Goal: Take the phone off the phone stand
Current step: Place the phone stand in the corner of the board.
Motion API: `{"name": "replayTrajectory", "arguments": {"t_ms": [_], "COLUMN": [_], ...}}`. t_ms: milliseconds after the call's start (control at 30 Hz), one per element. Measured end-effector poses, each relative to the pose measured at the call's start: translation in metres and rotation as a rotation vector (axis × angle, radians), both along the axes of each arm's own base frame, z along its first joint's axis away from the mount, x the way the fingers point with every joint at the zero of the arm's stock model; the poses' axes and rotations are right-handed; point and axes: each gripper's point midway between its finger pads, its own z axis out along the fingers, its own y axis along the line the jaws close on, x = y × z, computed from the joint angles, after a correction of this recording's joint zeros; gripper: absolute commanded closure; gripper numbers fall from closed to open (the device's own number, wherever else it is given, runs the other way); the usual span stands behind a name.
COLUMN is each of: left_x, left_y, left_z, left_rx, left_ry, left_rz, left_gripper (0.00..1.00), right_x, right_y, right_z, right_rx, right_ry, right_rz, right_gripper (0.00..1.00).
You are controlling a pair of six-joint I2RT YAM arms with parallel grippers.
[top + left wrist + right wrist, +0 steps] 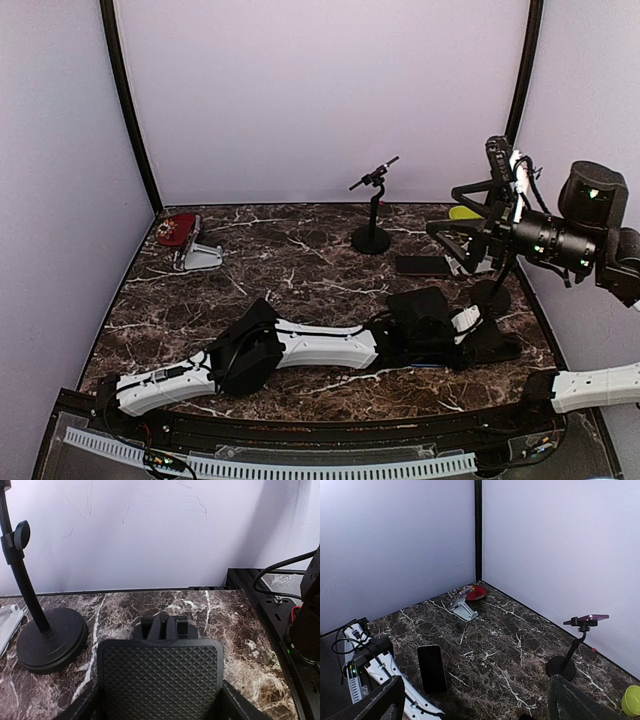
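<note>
One black phone (422,265) lies flat on the marble table, off any stand; the right wrist view shows it (431,667) too. A black phone stand with a textured black phone at it stands at the right (495,345). My left gripper (478,330) holds that phone, one finger (237,705) against each side edge, and looks shut on it. My right gripper (455,210) is raised above the flat phone, open and empty, with its fingers (380,700) wide apart.
A round-based pole stand (50,640) stands just beyond the black stand. A clamp stand (372,215) is at the back centre. A silver stand (200,257) and a red object (178,228) are at the back left. A yellow-green bowl (631,700) sits at the right.
</note>
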Motion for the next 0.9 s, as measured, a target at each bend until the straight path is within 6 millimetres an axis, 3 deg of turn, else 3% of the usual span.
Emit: {"name": "replayTrajectory", "arguments": {"t_ms": [100, 367, 533, 667, 700, 900], "left_x": [0.001, -0.001, -0.003, -0.002, -0.002, -0.002], "left_y": [-0.003, -0.006, -0.009, -0.010, -0.010, -0.011], "left_z": [-0.005, -0.010, 0.000, 0.005, 0.007, 0.014], "left_rx": [-0.025, -0.073, -0.111, -0.121, -0.123, -0.141], "left_ry": [0.009, 0.024, 0.023, 0.020, 0.019, 0.011], "left_rz": [0.011, 0.019, 0.017, 0.022, 0.024, 0.025], "left_gripper": [0.84, 0.68, 0.48, 0.21, 0.18, 0.18], "right_x": [0.000, 0.000, 0.000, 0.000, 0.000, 0.001], "right_y": [0.000, 0.000, 0.001, 0.002, 0.002, 0.004], "right_z": [-0.001, -0.001, -0.001, -0.002, -0.002, -0.004], "right_rx": [-0.002, -0.002, -0.004, -0.004, -0.005, -0.011], "right_ry": [0.002, 0.002, 0.003, 0.005, 0.005, 0.010], "right_rz": [0.000, 0.001, 0.003, 0.006, 0.006, 0.007], "right_gripper": [0.01, 0.01, 0.00, 0.01, 0.01, 0.01]}}
